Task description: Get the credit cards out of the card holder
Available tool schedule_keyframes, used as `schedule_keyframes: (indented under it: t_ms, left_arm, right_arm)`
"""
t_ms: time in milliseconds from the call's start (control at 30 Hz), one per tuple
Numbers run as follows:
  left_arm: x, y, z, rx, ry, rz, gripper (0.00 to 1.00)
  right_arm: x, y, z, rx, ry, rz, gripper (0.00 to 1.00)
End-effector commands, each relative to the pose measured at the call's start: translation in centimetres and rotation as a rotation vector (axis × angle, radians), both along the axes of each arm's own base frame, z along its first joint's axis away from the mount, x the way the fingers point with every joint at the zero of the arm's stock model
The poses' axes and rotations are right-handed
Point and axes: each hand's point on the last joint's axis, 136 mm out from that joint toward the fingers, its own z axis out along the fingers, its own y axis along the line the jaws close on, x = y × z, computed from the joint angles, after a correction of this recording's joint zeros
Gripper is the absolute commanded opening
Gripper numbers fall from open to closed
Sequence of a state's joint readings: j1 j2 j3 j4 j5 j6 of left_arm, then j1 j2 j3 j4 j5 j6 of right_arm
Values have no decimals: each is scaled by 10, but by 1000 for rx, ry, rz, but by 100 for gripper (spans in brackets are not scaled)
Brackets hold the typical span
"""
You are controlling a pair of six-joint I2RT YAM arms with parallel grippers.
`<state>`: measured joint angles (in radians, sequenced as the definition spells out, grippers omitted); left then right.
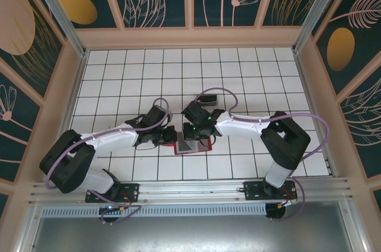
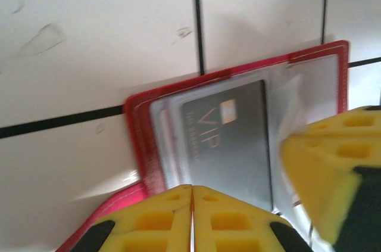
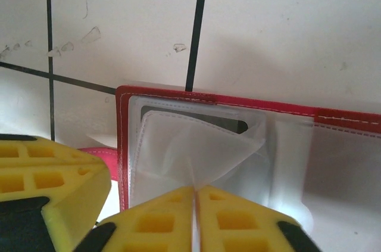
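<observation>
The red card holder [image 1: 191,146] lies open on the white tiled table between both arms. In the left wrist view a grey credit card [image 2: 229,139] marked VIP sits in a greyish clear sleeve of the card holder [image 2: 138,127]. My left gripper [image 2: 191,187] is shut, its tips meeting on the card's near edge. My right gripper [image 3: 195,189] is shut on a fold of the clear sleeve [image 3: 196,145] and pinches it up from the card holder [image 3: 238,100]. A dark strip of the card [image 3: 196,116] shows behind that fold. From above, the left gripper [image 1: 171,139] and right gripper [image 1: 198,136] almost touch.
A small dark box-like object [image 1: 208,100] lies just beyond the right wrist. The holder's red strap tab [image 3: 98,154] sticks out at its left side. Wooden walls [image 1: 68,79] fence the tiled table on three sides.
</observation>
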<state>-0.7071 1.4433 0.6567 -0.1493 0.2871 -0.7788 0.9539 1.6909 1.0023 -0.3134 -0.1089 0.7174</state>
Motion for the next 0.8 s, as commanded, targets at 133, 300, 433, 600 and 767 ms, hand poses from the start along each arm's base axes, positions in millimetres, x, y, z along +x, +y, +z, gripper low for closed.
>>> schedule_keyframes:
  t_ms: [133,300,433,600,767]
  left_arm:
    - [4,-37,6,-29,3,-74,11]
    - [9,-52,10,-38,-1,-96,11]
    - [13,-66,17,-54,-8,-116,11]
    - [10,-82,22,-77,0,-153,11]
    - [-3,-103,19,-104,28,-218,11]
  right_arm:
    - [7,-8,26,83,-44,-60,28]
    - [15,-38,34,48,-88,-139,34]
    - [18,-63,37,40,-111,-200,34]
    - [20,-94,38,44,-121,-276,34]
    - [24,-120,40,41,-149,-336,34]
